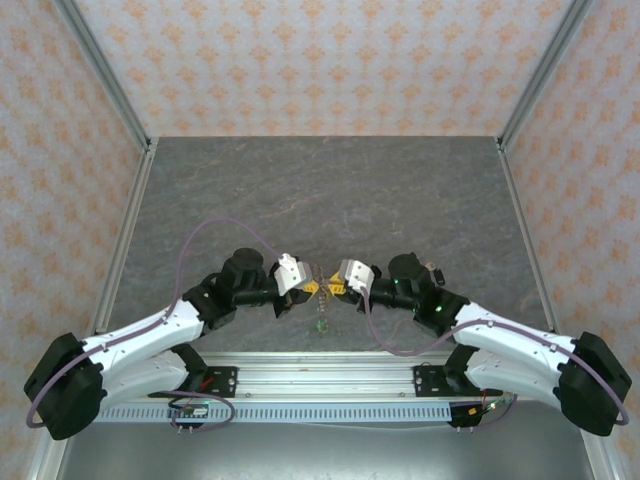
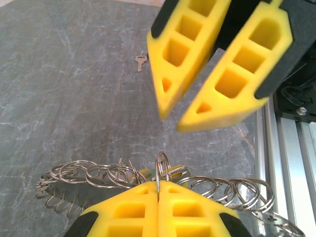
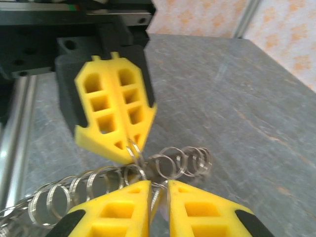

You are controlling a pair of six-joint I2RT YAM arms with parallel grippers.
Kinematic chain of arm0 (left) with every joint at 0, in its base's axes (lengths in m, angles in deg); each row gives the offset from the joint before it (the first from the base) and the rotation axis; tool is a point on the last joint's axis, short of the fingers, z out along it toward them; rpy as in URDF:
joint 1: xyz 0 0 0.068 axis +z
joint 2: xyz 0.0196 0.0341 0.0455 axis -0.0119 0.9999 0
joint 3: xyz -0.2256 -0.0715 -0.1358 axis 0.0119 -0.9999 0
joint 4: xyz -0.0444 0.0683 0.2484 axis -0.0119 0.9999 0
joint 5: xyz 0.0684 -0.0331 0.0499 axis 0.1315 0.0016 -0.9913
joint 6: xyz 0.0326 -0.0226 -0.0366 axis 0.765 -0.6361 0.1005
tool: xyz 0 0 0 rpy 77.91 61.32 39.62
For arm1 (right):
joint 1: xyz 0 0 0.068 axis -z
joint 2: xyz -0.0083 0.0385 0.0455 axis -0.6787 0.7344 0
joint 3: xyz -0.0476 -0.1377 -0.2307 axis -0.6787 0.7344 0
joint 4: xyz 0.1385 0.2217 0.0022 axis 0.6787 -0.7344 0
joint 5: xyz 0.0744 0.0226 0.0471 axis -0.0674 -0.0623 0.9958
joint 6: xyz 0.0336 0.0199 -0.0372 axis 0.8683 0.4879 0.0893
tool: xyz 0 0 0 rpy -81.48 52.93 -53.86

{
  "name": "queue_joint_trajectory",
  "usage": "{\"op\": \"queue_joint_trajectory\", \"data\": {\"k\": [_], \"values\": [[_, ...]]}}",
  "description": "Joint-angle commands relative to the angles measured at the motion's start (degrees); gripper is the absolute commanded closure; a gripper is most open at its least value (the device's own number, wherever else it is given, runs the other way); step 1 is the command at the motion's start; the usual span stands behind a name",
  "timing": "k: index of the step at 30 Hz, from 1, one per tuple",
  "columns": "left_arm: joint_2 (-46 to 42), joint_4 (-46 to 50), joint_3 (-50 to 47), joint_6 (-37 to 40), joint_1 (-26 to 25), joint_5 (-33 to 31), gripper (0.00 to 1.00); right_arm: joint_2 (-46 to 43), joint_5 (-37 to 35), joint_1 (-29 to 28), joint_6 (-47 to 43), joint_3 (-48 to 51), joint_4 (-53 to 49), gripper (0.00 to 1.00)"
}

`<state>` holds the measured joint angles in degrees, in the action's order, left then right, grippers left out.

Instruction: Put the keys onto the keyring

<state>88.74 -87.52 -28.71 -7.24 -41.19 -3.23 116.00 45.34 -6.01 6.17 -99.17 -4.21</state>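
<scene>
Both arms meet nose to nose over the near middle of the table (image 1: pixel 330 190), and it's tight in there. The left tool (image 2: pixel 158 190) has its yellow fingers pressed flat together, pinching one upright ring of the keyring (image 2: pixel 106 174), whose chain of linked wire loops trails out to either side. That chain's long axis runs near to far, crossways to both arms. Facing it from the right, the right tool (image 2: pixel 178 120) holds its fingers a narrow slit apart, tips just above the pinched ring and nothing visibly clamped between them. So the ring lies straight ahead of the right tool, roughly edge-on, and that looks like the arm placed to work it. As for keys, a small key (image 2: pixel 140 61) lies flat on the table beyond the right tool, well apart from the ring. A green-headed key (image 1: pixel 321 325) shows on the near side of the two tools. A sliver of yellow peeks among the loops; whether it's a key is too hard to tell.
</scene>
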Motion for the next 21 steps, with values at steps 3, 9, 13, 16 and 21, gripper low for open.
{"op": "queue_joint_trajectory", "data": {"k": [3,9,13,16,21], "values": [[0.1,-3.3,1.5,0.7,-0.4,3.3,1.0,1.9,6.1,0.1,-0.6,-2.4,-0.5,0.85],[0.4,-2.9,1.8,0.9,-0.4,4.6,1.0,3.5,5.0,0.1,-0.6,-3.2,0.2,0.87],[0.7,-2.9,1.9,1.0,-0.3,5.0,1.0,3.9,4.8,0.1,-0.1,-3.2,1.3,0.87],[1.1,-2.9,2.0,1.1,-0.3,5.3,1.0,4.4,5.5,0.1,0.3,-3.4,1.8,0.85],[1.2,-2.8,2.2,1.3,-0.3,5.1,1.0,5.4,6.3,0.1,0.3,-3.5,1.5,0.8]]}}
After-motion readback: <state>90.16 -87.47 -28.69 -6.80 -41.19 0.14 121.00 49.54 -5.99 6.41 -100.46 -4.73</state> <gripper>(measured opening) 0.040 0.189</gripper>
